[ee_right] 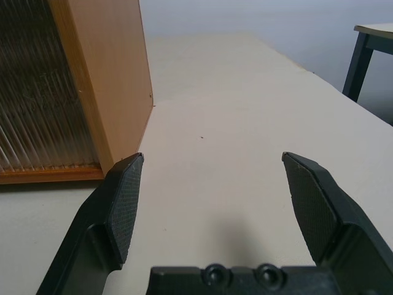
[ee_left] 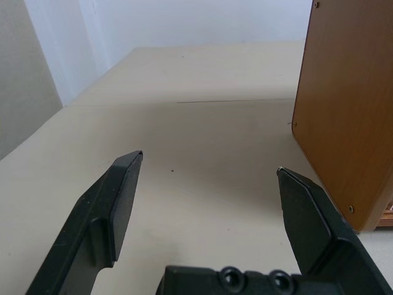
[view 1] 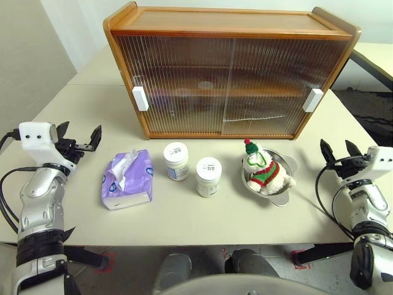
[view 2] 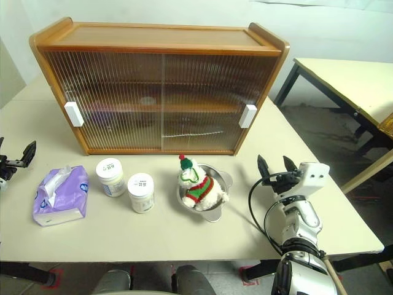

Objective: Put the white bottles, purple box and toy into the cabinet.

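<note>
The table (view 1: 344, 123) is a wide beige surface and carries everything here. At its back stands the cabinet (view 1: 230, 70), brown wood with two ribbed translucent sliding doors, both drawn shut, a white handle (view 1: 140, 98) at its left end and another (view 1: 312, 100) at its right. Through the ribbed panels an inner shelf shows, with what may be something small and pale resting on it, though the ribbing blurs it too much to say.

All the task's things lie in a row in front of the cabinet, outside it. The purple box (view 1: 127, 179) lies off the cabinet's front left corner, flat on the table with white tissue poking from its top. The steel bowl (view 1: 284, 195) sits before the cabinet's right door, and the toy (view 1: 264, 170) lies in it, its bobble hat pointing toward the cabinet. The two white bottles stand upright before the cabinet's middle: the left bottle (view 1: 176, 161) is nearer the doors, the right bottle (view 1: 208, 176) is just beside it and a little further out. The two do not touch.

The left gripper (view 1: 80, 139) hovers beyond the cabinet's left end, level and empty, its black fingers spread wide apart. The right gripper (view 1: 337, 149) hangs beyond the cabinet's right end, also empty, its fingers likewise wide apart over bare table.
</note>
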`<action>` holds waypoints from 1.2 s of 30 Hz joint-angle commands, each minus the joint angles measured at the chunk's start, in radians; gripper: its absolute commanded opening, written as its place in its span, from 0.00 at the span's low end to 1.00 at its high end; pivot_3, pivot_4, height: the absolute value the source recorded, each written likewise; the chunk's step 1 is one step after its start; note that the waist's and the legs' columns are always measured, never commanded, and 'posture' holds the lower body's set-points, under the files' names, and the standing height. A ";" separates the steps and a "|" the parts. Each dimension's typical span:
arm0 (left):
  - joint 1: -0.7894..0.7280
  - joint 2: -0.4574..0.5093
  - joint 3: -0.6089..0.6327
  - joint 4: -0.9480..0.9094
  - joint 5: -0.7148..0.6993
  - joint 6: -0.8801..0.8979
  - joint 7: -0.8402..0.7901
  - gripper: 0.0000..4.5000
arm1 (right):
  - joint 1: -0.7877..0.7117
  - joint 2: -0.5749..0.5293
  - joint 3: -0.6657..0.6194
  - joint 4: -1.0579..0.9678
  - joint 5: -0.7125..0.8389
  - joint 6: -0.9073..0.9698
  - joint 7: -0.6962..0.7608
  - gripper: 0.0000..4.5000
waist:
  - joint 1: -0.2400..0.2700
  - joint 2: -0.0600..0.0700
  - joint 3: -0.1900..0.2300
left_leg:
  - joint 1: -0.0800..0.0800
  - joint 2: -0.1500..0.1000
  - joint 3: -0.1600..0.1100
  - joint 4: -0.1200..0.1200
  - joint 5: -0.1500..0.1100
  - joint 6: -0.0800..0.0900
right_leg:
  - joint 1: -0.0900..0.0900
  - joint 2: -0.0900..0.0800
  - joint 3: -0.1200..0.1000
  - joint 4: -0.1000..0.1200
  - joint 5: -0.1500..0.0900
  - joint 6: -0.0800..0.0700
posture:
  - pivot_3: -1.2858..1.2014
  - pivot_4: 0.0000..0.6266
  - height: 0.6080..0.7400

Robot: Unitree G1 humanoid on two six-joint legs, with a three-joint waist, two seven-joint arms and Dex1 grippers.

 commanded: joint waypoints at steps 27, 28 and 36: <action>-0.015 0.011 -0.147 -0.155 -0.050 -0.036 -0.284 0.32 | 0.377 -0.069 0.114 -0.970 0.331 0.652 0.530 1.00 | -0.051 -0.002 -0.001 | -0.004 -0.002 0.006 0.013 -0.007 0.002 | 0.003 0.001 0.000 0.000 -0.010 0.011 | 0.47 0.02 1.00; -0.030 0.008 -0.153 -0.143 -0.041 -0.040 -0.279 0.26 | 0.378 -0.064 0.119 -0.981 0.326 0.651 0.523 1.00 | -0.055 -0.002 -0.002 | -0.004 -0.002 0.006 0.013 -0.008 0.002 | 0.003 0.001 0.000 0.000 -0.010 0.012 | 0.47 0.02 1.00; -0.090 -0.013 -0.202 -0.096 0.015 -0.091 -0.261 0.01 | 0.388 -0.026 0.159 -1.025 0.293 0.628 0.483 1.00 | -0.062 -0.002 -0.003 | -0.006 -0.002 0.006 0.014 -0.010 0.006 | 0.001 0.001 0.000 0.000 -0.010 0.010 | 0.47 0.00 1.00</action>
